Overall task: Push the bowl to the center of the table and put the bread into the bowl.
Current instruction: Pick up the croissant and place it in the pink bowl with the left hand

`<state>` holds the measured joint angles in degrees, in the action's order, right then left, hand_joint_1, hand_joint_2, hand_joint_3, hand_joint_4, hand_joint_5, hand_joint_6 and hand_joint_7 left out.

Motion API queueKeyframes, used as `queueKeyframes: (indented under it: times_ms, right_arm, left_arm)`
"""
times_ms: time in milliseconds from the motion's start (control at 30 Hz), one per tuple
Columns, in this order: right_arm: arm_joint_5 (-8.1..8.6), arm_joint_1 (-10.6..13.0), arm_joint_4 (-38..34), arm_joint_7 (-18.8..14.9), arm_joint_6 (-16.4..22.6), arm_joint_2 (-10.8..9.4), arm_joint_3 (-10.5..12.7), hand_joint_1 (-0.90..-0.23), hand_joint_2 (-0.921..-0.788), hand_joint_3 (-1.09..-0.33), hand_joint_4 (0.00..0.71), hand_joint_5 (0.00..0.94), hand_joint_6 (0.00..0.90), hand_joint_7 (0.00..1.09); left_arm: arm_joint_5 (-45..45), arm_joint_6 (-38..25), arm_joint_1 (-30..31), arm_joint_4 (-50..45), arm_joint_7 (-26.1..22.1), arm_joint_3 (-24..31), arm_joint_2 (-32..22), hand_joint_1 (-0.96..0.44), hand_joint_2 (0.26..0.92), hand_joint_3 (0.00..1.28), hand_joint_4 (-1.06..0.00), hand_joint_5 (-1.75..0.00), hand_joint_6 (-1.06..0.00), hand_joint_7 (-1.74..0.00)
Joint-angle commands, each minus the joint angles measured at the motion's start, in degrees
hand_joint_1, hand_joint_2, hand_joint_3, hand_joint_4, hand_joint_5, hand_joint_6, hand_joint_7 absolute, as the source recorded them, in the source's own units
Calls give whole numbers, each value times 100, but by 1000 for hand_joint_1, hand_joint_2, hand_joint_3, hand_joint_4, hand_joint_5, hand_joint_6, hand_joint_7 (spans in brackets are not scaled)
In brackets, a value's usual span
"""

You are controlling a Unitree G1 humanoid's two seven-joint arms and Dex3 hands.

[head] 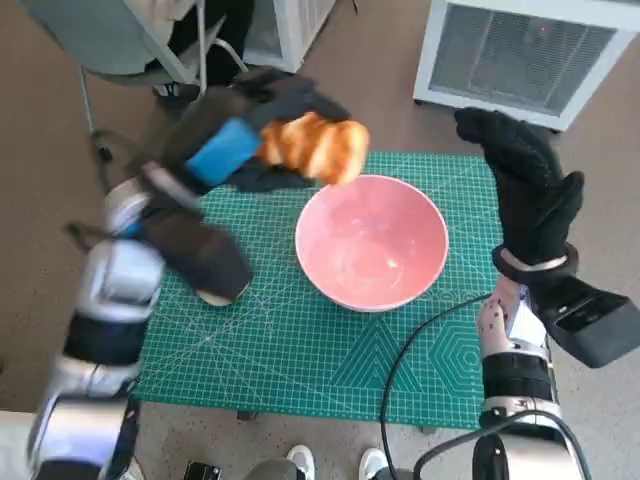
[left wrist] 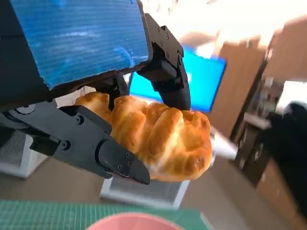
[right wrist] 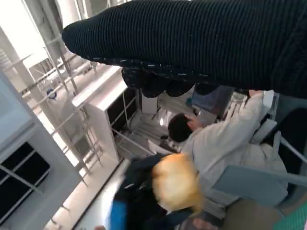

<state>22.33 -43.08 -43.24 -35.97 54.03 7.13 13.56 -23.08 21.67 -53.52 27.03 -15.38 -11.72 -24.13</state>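
Looking down from the head: left hand (head: pixel 225 150) grips the bread (head: pixel 316 147) aloft, long axis 9-to-3; bowl (head: pixel 371 241) mid-table at its 5 o'clock, rim just under the bread's tip. Right hand (head: pixel 525 190) at the bowl's 3, fingers straight, empty

Left wrist: fingers (left wrist: pixel 103 148) clamp the bread (left wrist: pixel 158 136), bowl rim (left wrist: pixel 132 223) below

Right wrist: glove (right wrist: pixel 201 40) only; bread (right wrist: pixel 175 182) blurred beyond
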Motion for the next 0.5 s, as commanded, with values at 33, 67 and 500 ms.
queueKeyframes:
  times_ms: [33, 67, 500]
  right_arm:
    - [16, 253, 65, 67, -83, -21, 16, -616, -921, -706, 356, 0, 341, 59]
    - [17, 260, 72, 67, -84, -17, 19, -615, -921, -706, 356, 0, 342, 59]
    - [-49, 446, 379, 229, -124, 29, 16, -612, -921, -711, 353, 0, 342, 57]
  left_arm:
    - [-517, 382, -828, 1612, 104, -627, 397, -1, 921, 79, -694, -1259, -614, -1073]
    - [-543, 411, -892, 1755, 109, -669, 437, -1, 921, 81, -696, -1254, -606, -1085]
    - [-638, 649, -1479, 3584, -16, -1007, 1031, -1, 921, 120, -633, -1298, -575, -1144]
